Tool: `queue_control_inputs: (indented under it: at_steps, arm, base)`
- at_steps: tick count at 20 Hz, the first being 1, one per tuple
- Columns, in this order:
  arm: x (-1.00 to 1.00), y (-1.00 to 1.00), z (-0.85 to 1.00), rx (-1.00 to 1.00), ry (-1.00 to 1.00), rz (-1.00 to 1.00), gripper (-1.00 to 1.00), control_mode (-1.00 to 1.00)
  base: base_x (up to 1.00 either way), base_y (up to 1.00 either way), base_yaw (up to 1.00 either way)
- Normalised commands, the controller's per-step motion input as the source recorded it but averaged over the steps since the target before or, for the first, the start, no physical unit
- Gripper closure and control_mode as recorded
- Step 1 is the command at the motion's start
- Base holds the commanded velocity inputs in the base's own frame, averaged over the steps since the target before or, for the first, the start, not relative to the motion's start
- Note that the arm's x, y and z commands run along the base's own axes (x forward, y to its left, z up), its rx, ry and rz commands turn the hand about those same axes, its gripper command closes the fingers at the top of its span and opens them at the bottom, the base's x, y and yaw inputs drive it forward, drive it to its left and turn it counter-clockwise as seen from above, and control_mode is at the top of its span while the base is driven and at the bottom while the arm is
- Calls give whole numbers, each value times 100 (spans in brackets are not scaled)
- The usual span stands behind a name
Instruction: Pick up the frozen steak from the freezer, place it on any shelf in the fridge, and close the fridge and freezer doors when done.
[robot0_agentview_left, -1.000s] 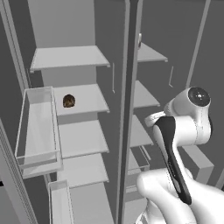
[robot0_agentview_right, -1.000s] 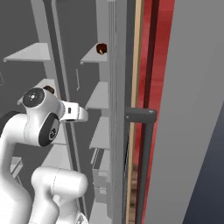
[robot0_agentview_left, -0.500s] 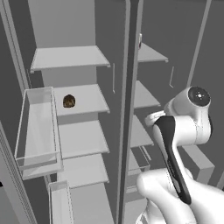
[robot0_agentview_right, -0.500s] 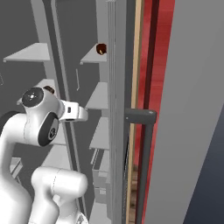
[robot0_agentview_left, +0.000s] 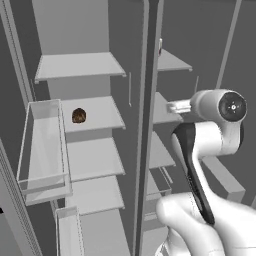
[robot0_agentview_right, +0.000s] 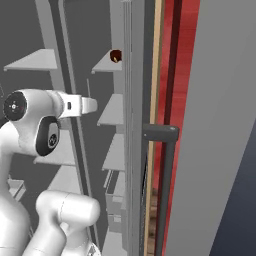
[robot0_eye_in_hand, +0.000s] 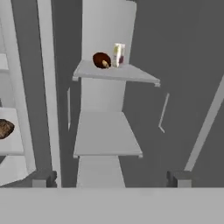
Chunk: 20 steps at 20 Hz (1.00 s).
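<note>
The frozen steak (robot0_eye_in_hand: 101, 60) is a small dark red-brown lump on the top short shelf of the freezer (robot0_eye_in_hand: 114, 73), beside a small white carton (robot0_eye_in_hand: 118, 55). From the right base view the steak (robot0_agentview_right: 115, 55) sits high on that same shelf. My gripper (robot0_eye_in_hand: 111, 178) is open and holds nothing. It faces the freezer shelves from outside, well below and short of the steak. The fridge (robot0_agentview_left: 90, 115), the wider compartment, lies to the left with its broad shelves (robot0_agentview_left: 95, 157). Both compartments stand open.
A small round brown item (robot0_agentview_left: 78, 115) lies on the second fridge shelf. Clear bins (robot0_agentview_left: 42, 145) hang on the open fridge door at left. A vertical divider (robot0_agentview_left: 148, 125) separates the compartments. The open grey freezer door with a dark bar handle (robot0_agentview_right: 165, 175) stands close on the right.
</note>
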Motion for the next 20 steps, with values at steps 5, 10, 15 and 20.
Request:
queue_control_inputs:
  at_steps: [5, 10, 15, 20]
  arm:
    - [25, -20, 99, 3, -36, -3, -100, -100]
    - [41, -31, 84, 16, -13, 0, -100, -100]
    - [60, -28, 65, 22, 4, 2, -100, -100]
    - [51, -29, 32, 20, 26, 5, -100, -100]
  base:
    - [0, 0, 0]
    - [0, 0, 0]
    - [0, 0, 0]
    - [0, 0, 0]
